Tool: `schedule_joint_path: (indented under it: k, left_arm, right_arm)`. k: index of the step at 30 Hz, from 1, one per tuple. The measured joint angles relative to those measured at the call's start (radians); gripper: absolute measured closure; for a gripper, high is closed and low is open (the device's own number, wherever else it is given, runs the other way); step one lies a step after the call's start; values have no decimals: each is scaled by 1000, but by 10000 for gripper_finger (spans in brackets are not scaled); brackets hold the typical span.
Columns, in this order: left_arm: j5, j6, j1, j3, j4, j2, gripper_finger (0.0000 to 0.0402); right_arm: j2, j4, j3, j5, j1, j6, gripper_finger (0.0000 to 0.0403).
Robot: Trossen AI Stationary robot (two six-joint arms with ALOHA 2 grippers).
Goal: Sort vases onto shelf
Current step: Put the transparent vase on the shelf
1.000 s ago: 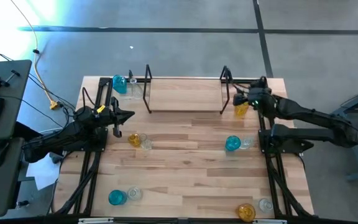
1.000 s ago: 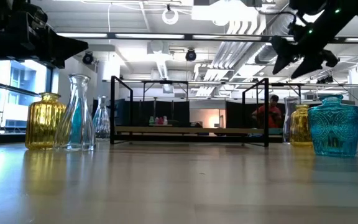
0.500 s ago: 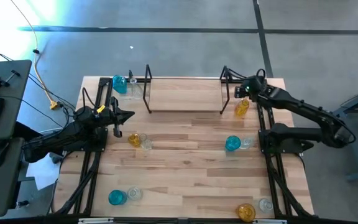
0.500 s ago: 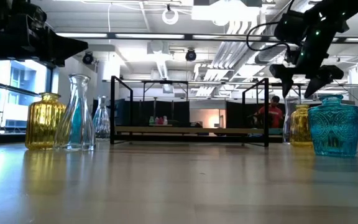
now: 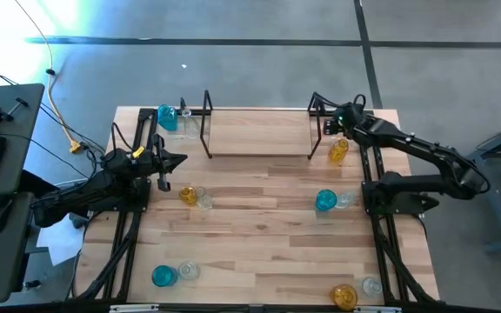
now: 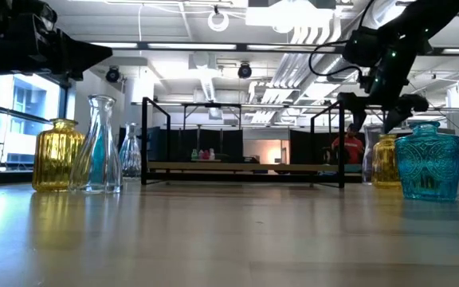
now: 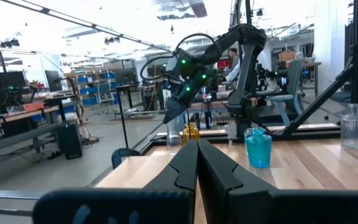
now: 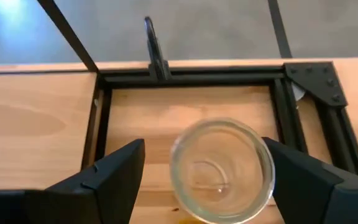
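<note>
At the back right corner of the surface (image 5: 259,226), right hand (image 8: 199,171) spread wide, fingers on either side of a clear vase (image 8: 221,168) seen from above, not closed on it; amber vase (image 5: 337,151) just beside. Shelf (image 5: 259,132) along the back edge, bare board between its black loop ends. Left hand (image 7: 197,163) pressed shut, gripping nothing, hanging over the left side. Other vases in pairs: teal vase (image 5: 167,116) by the shelf's left end, further pairs toward the middle and front.
</note>
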Motion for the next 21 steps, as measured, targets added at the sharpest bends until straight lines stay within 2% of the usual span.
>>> schedule_joint_path:
  k: [8,12,16,21]
  left_arm:
    - [0,14,0,0,10,0,401]
    - [0,8,0,0,15,0,401]
    - [0,8,0,0,15,0,401]
    - [0,8,0,0,14,0,401]
  right_arm:
    - [51,4,0,-3,0,30,148]
    - [54,4,0,5,0,39,185]
    - [54,3,0,64,0,33,228]
    - [41,4,0,64,0,17,234]
